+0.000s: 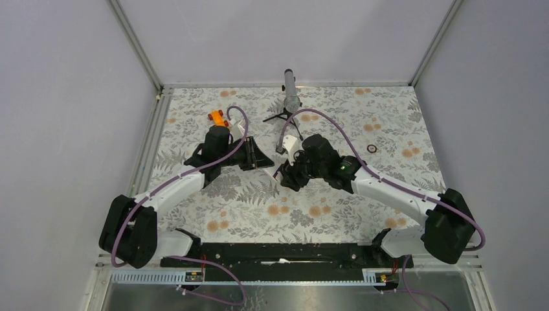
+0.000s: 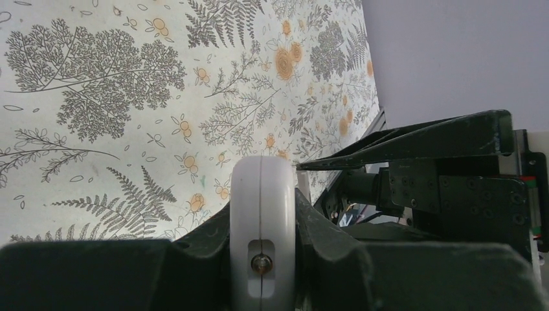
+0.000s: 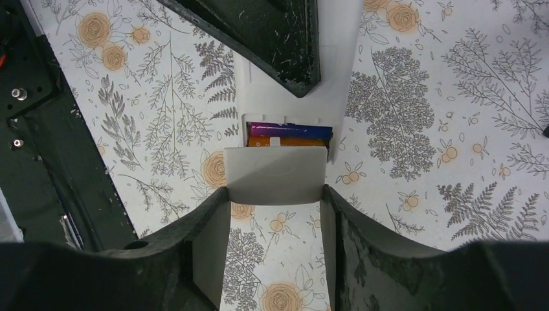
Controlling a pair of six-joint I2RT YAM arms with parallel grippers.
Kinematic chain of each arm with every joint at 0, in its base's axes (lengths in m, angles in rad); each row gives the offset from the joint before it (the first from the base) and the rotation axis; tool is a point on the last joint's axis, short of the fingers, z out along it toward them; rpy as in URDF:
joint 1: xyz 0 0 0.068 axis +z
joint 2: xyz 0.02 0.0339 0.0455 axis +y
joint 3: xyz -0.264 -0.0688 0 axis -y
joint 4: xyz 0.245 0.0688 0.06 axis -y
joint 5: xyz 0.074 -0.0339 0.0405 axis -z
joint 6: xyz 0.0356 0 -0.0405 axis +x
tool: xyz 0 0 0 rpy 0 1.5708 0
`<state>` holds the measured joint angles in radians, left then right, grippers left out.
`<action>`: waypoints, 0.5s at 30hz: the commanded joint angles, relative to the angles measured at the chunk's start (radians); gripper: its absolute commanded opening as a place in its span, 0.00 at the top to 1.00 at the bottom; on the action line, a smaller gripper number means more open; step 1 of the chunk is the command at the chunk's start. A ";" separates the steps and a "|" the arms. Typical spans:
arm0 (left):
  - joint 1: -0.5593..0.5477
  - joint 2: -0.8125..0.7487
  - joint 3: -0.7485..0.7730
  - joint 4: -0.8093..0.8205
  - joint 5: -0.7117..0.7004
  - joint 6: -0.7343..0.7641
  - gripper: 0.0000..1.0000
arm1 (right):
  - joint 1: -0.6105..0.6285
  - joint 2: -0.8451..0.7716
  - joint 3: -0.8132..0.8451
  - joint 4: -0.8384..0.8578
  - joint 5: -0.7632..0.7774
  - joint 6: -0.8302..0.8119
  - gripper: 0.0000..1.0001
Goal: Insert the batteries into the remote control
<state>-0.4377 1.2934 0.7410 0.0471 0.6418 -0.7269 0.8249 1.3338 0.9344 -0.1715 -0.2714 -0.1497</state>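
Top external, arms: left gripper [image 1: 260,159] and right gripper [image 1: 287,176] met near mid-table, tips almost touching; what lay between them was too hidden to make out.
Top external, spare item: orange toy piece [image 1: 218,118] lay apart, behind the left arm.
Left wrist, grip: left gripper was pressed tight on the remote control [image 2: 262,214], held edge-on with the floral mat [image 2: 97,97] beyond.
Right wrist, compartment: both batteries [image 3: 288,133], purple beside orange, sat in the remote's open bay.
Right wrist, grip: right gripper pinched the flat white cover [image 3: 275,175] by its side edges, with its far edge right at the bay.
Progress: loading looked done; what seemed left was seating the cover over the bay and letting go.
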 commanded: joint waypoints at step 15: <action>-0.027 -0.059 0.037 0.053 -0.012 0.059 1.00 | 0.025 0.050 0.072 0.035 0.060 0.049 0.62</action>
<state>-0.4576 1.2644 0.7410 0.0460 0.6239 -0.6922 0.8398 1.3777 0.9565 -0.1719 -0.2432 -0.1146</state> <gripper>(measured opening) 0.225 0.544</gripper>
